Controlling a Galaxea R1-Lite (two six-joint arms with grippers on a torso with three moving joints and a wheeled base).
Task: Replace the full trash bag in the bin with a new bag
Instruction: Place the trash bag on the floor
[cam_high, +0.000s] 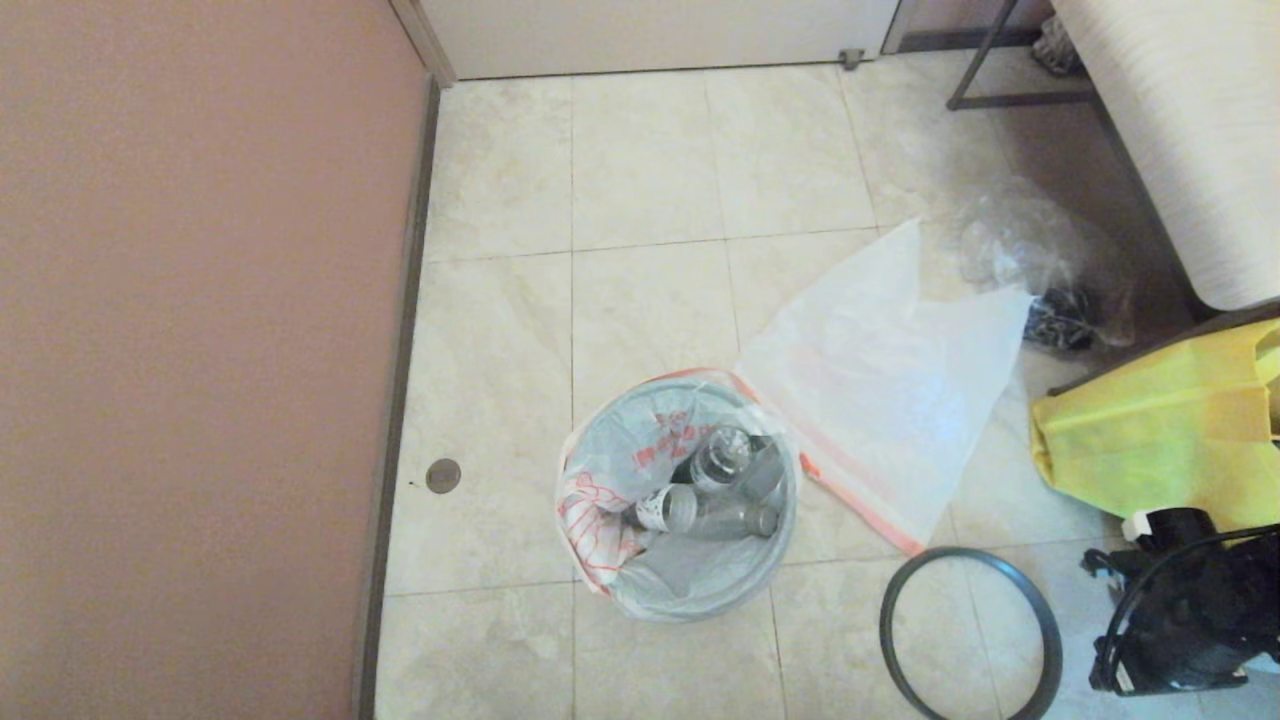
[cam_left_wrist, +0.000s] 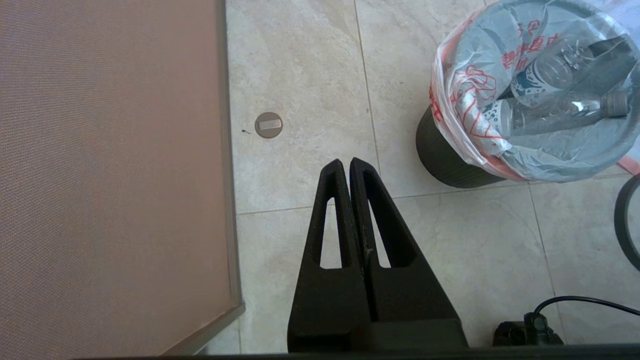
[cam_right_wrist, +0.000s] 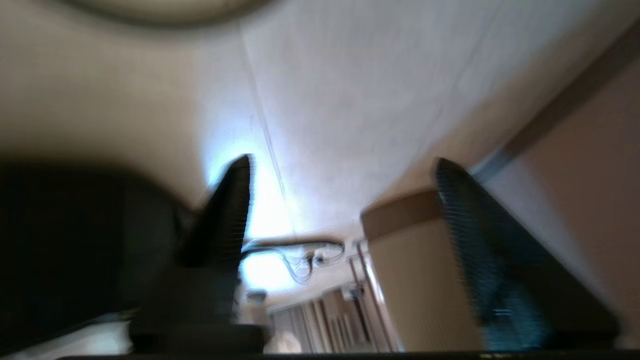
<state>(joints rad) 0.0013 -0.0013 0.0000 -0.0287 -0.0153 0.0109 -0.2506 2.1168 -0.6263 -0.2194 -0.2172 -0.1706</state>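
Observation:
The full trash bag (cam_high: 640, 460), thin white plastic with red print, lines the bin and is folded over its rim; clear bottles (cam_high: 720, 465) lie inside. The left wrist view shows the bin's dark wall (cam_left_wrist: 445, 160) below the bag (cam_left_wrist: 470, 100). The new bag (cam_high: 880, 380), milky white with an orange-pink hem, lies flat on the floor right of the bin. The grey hoop rim (cam_high: 970, 640) lies on the tiles to the front right. My left gripper (cam_left_wrist: 346, 162) hangs shut and empty over bare tiles, left of the bin. My right gripper (cam_right_wrist: 342, 165) is open, empty and pointing down at a slant; its arm (cam_high: 1190, 600) sits at the lower right.
A pink-brown wall (cam_high: 200, 350) runs along the left. A round floor drain (cam_high: 443, 475) sits near it. A crinkled clear bag with dark contents (cam_high: 1040, 260), a yellow bag (cam_high: 1150, 440) and white furniture (cam_high: 1180, 130) crowd the right side.

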